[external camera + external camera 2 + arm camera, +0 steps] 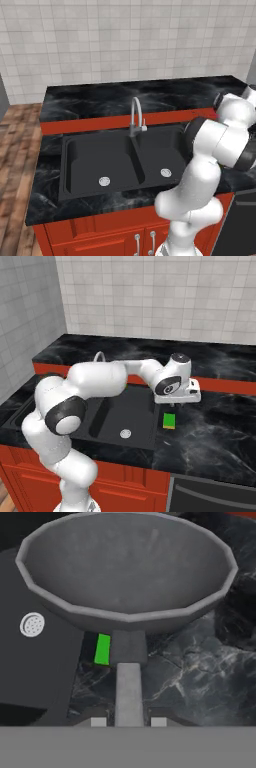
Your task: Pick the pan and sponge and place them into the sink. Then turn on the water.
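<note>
Clenched on the pan point(127, 577) handle, our hand point(128, 722) holds it over the bench point(200, 677); swinging low could knock the sponge point(102, 649) away from the sink point(35, 662).

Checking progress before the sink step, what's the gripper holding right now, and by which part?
The gripper is shut on the pan, gripping the end of its handle, with the bowl pointing away from the hand.

no text, label, brand, number or sign can be read in any of the views; the surfaces in sight carry plain colour or stone pattern, with no lettering on them
</note>
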